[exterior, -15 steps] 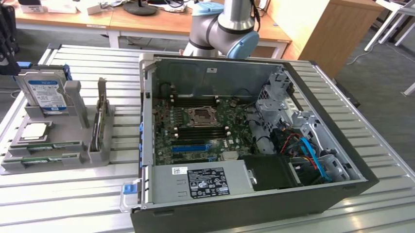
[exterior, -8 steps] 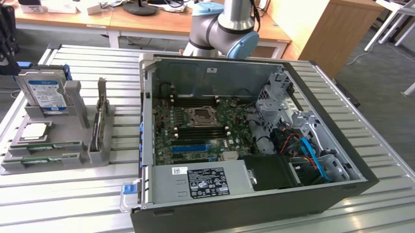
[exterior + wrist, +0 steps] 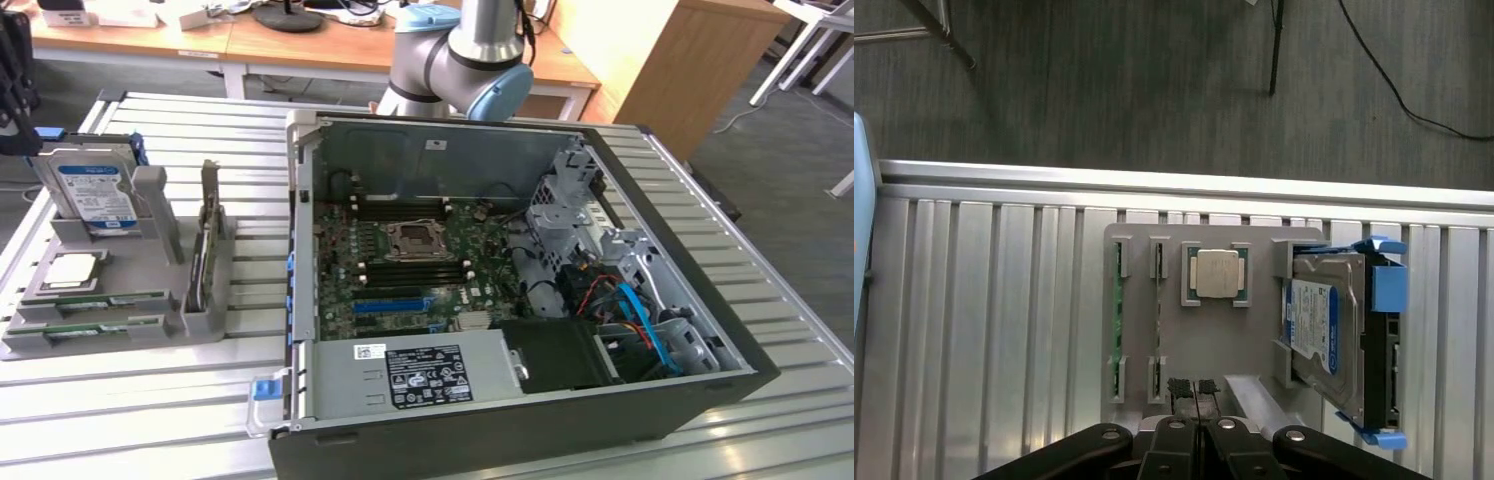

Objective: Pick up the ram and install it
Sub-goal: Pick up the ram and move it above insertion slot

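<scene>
Wrist view is showing the gripper (image 3: 1193, 392) hanging over the edge of the grey holder (image 3: 1204, 340), fingers pinched together on nothing. The ram (image 3: 1118, 320) is sitting on edge in its slot nearby. I'd be opening wide and squaring the pads to the stick's flat faces, centered lengthwise.
</scene>
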Available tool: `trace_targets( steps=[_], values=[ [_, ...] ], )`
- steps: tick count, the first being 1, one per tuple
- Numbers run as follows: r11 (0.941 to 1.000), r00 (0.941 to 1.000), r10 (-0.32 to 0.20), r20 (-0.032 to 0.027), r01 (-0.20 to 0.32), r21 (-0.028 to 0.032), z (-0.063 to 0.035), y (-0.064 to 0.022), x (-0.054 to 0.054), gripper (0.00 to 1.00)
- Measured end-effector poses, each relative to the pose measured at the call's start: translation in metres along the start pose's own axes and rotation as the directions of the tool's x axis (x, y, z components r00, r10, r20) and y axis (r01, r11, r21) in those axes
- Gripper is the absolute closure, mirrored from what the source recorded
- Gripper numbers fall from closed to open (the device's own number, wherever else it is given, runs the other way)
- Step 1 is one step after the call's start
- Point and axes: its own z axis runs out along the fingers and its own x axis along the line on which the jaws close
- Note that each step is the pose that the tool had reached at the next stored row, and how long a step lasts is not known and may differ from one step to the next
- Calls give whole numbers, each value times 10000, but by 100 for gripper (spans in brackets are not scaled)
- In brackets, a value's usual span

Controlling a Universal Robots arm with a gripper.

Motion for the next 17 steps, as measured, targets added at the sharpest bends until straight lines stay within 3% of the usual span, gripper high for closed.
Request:
trace_targets(
  steps=[12, 14, 17],
  values=[
    [10000, 10000, -1, 1, 1, 1, 3, 0, 0, 89],
    [10000, 10000, 0, 1, 0, 1, 4, 0, 0, 77],
    [10000, 10000, -1, 0, 1, 1, 3, 0, 0, 71]
  ],
)
